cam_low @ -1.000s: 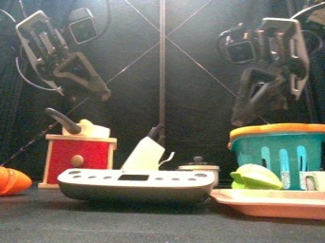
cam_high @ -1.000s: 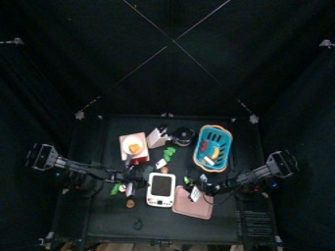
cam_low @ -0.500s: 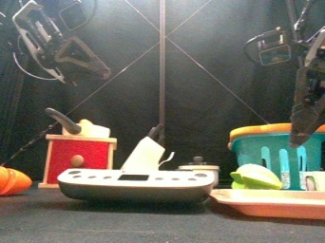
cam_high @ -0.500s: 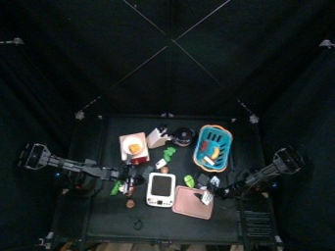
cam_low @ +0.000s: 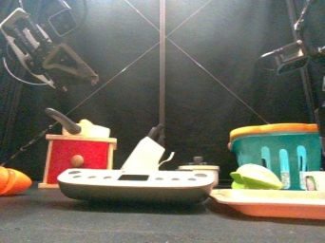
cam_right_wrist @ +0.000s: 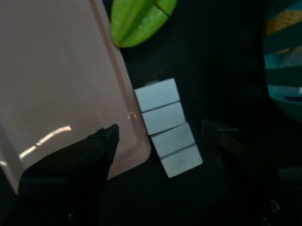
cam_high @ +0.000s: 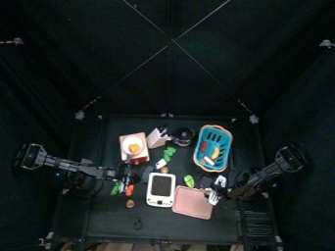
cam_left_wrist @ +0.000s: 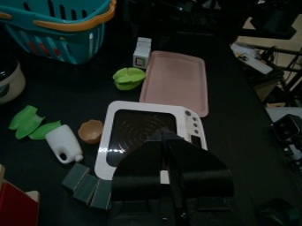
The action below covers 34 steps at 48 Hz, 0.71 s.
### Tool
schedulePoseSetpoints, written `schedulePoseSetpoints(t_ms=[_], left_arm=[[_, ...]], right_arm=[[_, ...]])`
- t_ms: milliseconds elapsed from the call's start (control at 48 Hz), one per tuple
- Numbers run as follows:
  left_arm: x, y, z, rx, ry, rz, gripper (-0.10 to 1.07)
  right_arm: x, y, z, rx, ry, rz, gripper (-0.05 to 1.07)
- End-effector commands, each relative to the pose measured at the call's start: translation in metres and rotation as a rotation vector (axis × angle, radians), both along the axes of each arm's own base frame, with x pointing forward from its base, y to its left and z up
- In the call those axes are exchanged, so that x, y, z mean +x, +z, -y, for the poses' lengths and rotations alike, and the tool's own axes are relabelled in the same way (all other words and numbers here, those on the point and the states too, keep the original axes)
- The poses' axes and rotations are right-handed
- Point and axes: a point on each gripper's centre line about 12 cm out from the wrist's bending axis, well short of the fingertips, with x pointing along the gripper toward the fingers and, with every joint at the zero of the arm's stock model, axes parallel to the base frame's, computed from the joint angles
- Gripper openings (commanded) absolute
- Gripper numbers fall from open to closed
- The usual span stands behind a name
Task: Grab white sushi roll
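Two black arms hang over a small black table (cam_high: 98,211) full of toy things. In the right wrist view, the right gripper (cam_right_wrist: 163,141) is spread as wide as it can go. Its jaws stand far apart, one low on the left and one low on the right. It has nothing in its grip.

The white sushi roll (cam_right_wrist: 165,124) lies on the dark table in the middle of that view, in the gap above the two jaws. It looks like four little white blocks in a row. Neither jaw touches it. Its left side is just beside the edge of the pink tray (cam_right_wrist: 59,88), which fills the left part of that view. A green leaf toy (cam_right_wrist: 141,18) sits at the top, and a bit of the teal basket (cam_right_wrist: 283,44) shows in the upper right corner.

From high above, the roll is in the lower right part of the table, right of the pink tray and below the basket.

In the left wrist view, the left gripper (cam_left_wrist: 172,146) rises from the bottom middle. Its jaws look pressed together, with nothing between them. It hangs to the left of the white toy stove, well apart from the roll.
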Motion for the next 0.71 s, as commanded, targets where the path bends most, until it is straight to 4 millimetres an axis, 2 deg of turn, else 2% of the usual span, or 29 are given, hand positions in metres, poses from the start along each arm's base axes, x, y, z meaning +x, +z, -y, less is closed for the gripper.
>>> schedulePoseSetpoints(t_ms=[0, 271, 500, 625, 688], left_arm=[[0.003, 0.006, -0.001, -0.002, 0.004, 0.024, 0.38], [0.001, 0.003, -0.001, -0.004, 0.007, 0.017, 0.38], [-0.001, 0.0, -0.001, -0.003, 0.007, 0.009, 0.38], [-0.001, 0.0, -0.001, -0.004, 0.006, 0.007, 0.38], [-0.001, -0.001, -0.001, -0.004, 0.006, 0.006, 0.38]], right_arm=[[-0.002, -0.001, 0.002, 0.017, 0.0, 0.012, 1.04], [-0.006, -0.02, 0.015, 0.088, -0.025, 0.037, 1.03], [-0.007, -0.027, 0.021, 0.113, -0.025, 0.051, 1.03], [-0.007, -0.028, 0.02, 0.113, -0.021, 0.049, 0.99], [-0.007, -0.029, 0.02, 0.111, -0.02, 0.048, 0.93]])
